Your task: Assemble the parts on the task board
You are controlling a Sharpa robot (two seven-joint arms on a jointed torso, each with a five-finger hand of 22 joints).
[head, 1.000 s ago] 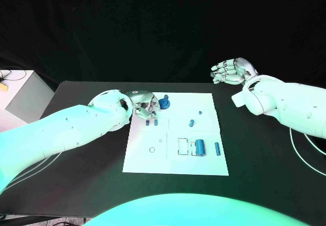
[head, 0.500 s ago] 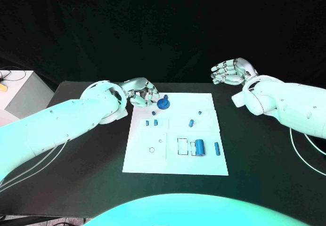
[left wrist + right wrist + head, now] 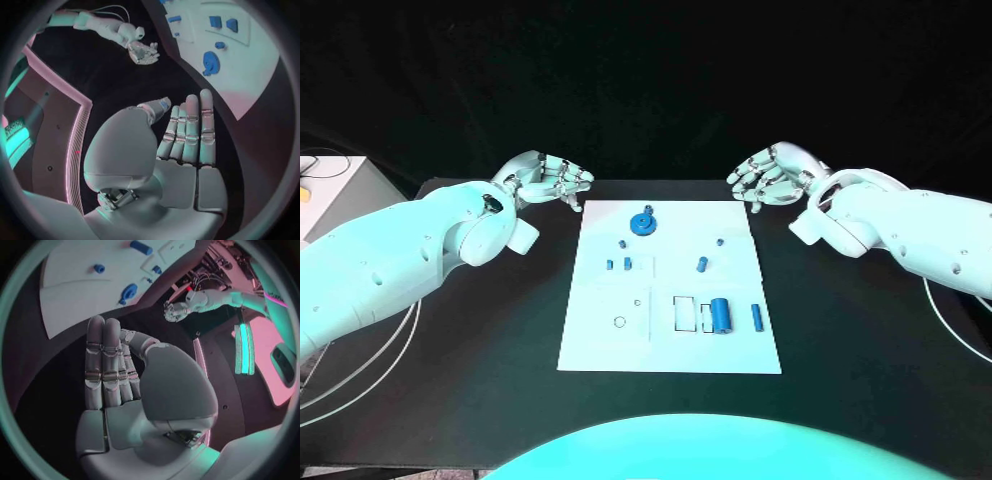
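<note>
My left hand and right hand hover empty, fingers partly curled, flanking the task board. The gear-like part at its twelve o'clock looks light, rigid; I'd pinch its rim.

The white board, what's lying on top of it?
On the task board lie small blue parts: a round gear-like one at the far end, a cylinder nearer. Nothing covers them.

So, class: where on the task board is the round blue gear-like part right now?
Head view: the round blue part sits near the task board's far edge, between both hands, which are off the board.
</note>
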